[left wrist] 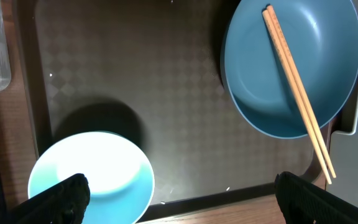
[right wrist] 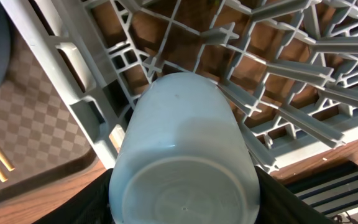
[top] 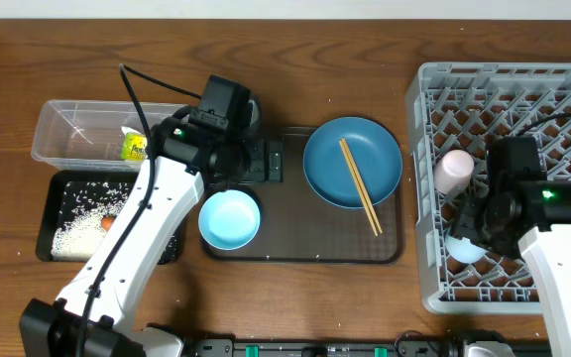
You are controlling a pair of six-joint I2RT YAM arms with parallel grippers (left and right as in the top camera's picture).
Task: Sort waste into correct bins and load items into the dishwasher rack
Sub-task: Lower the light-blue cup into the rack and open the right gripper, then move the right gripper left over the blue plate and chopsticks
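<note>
Around the tray point(top: 295, 233): tub point(top: 67, 134) and black bin point(top: 50, 183) off its left end, rack point(top: 419, 178) just beside its right end, with a narrow strip of table point(top: 266, 59) between. More wood showing behind the tray and along its front edge.

On the tray: plate point(top: 325, 169) in the right half, chopsticks point(top: 360, 186) slanting across it, near tips past the rim and over the tray floor. Bowl point(top: 230, 219) upright at the front left corner. Open tray floor between bowl and plate.

Above the tray's left part: left gripper point(left wrist: 182, 202), fingers spread wide, clamped on nothing, one finger over the bowl's rim in the wrist view. Left arm slanting across the black bin and the tray's left edge, hiding part of both.

Right of the tray, inside the rack near its left wall: pink cup point(top: 454, 171) among the pegs. Just in front of it, right gripper point(right wrist: 182, 199) clamped on the blue cup point(right wrist: 182, 143), a finger at each side, cup base toward the wrist camera. Pegs crowding the cup's far side. Whether cup and lattice touch: cannot tell.

Left of the tray: wrapper point(top: 133, 146) in the tub's right end. Rice point(top: 77, 223) spread over the black bin, carrot point(top: 108, 224) among the grains, beside the arm.
</note>
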